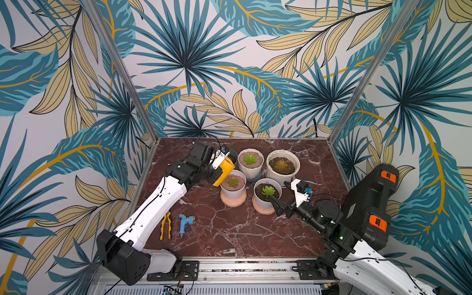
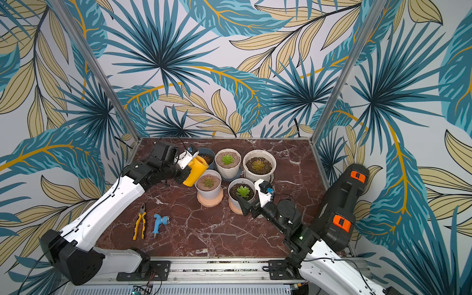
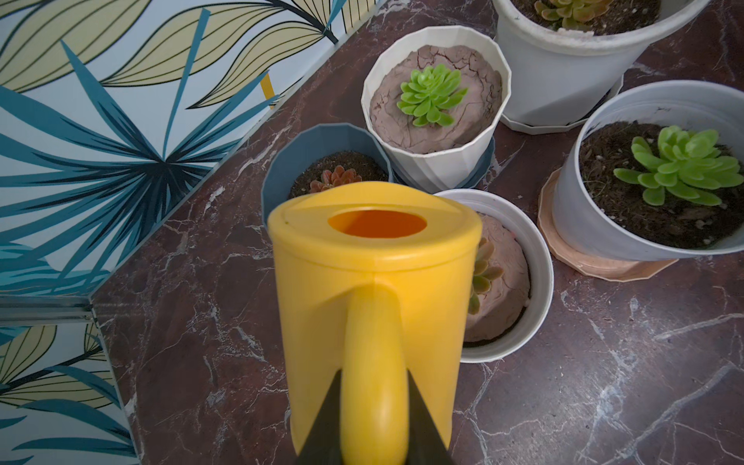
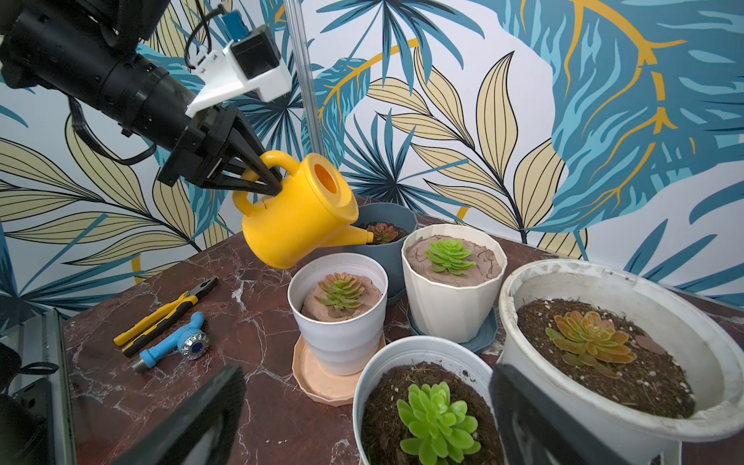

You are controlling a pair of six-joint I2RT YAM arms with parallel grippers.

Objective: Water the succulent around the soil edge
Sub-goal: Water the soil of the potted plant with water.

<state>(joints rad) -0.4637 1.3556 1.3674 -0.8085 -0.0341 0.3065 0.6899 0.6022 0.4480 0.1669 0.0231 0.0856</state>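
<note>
In both top views we see the left claw clenched on the handle of the yellow watering can, tilted above the counter at the far left of the pots, and the right claw released beside a white pot. From the left wrist, the handle runs between the claw's dark fingers, with the blue-grey pot and its reddish succulent just past the can's lid. From the right wrist, the spout dips over that pot's rim, its tip just beside the succulent.
</note>
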